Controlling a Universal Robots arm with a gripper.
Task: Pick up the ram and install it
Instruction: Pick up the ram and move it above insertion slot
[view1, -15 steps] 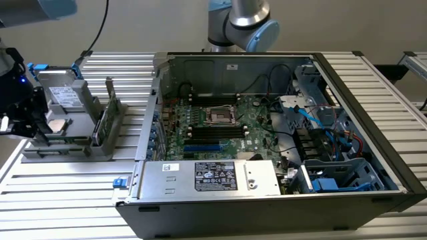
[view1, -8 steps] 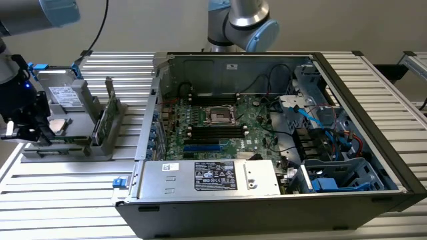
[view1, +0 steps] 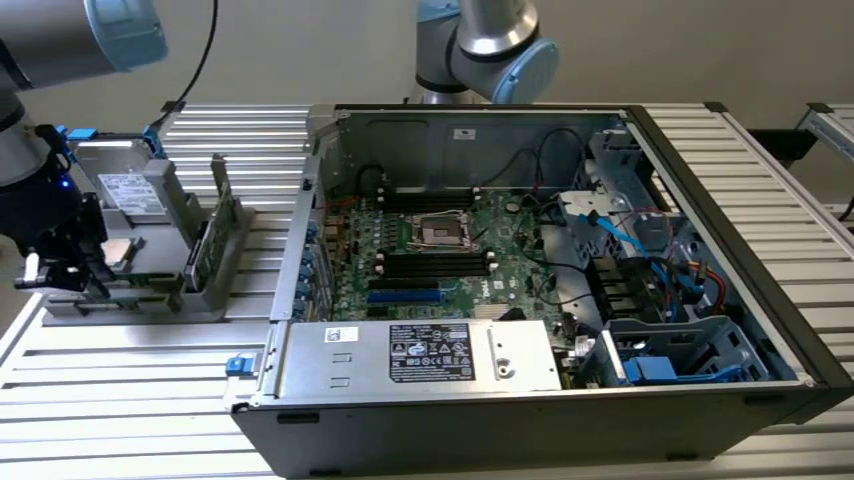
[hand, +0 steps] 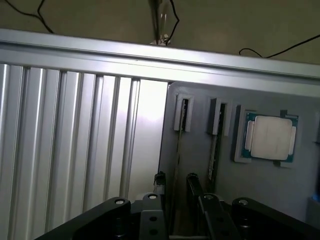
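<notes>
On the exterior view's left, the black two-fingered hand (view1: 62, 268) hangs low over a grey plastic parts holder (view1: 147, 300), which sits on the ribbed aluminium bench (view1: 134, 360). In the wrist view its fingers (hand: 159, 181) are spread. They straddle a long, thin green circuit-board stick standing on edge in a holder slot, and I take this to be the ram (hand: 177, 165). A sliver of gap shows on each side, so the hand looks to be around the ram but not yet pinching it. In the neighbouring slot stands a second thin board (hand: 215, 145), also edge-on. Beyond that lies the square silver processor chip (hand: 270, 137) in its own recess.

By its look the ram will handle as a light, stiff, brittle piece. It should be easy to lift but unforgiving of twisting or of pressure on its chips. The sensible hold is across the two flat faces near the middle of the upper edge, so it comes up level and does not tip in the slot. The lower contact edge should stay untouched. Its faces are probably smooth — a square, centred pinch matters more than force.

Further toward the exterior view's right stands the open dark-grey metal computer case (view1: 467, 130). Inside it lies a green motherboard (view1: 514, 250), and its long black memory slots (view1: 434, 262) are well apart from the hand.
</notes>
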